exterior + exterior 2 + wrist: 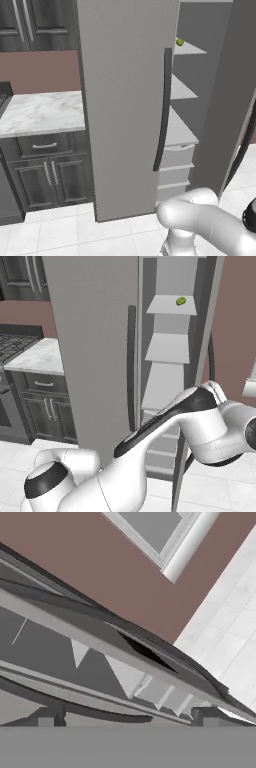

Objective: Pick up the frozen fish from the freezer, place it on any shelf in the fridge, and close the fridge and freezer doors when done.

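Grey freezer [187,115] open, tool [125,717] spread apart, well away from its shelves

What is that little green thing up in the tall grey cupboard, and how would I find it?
Find the tall grey open compartment with plain grey shelves, right of the big door with the long dark handle. On the top shelf visible sits a small yellow-green object. It is the sole coloured thing; the shelves below look bare.

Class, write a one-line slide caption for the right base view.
White arm reaching toward an open grey compartment, a small green item on its top shelf.
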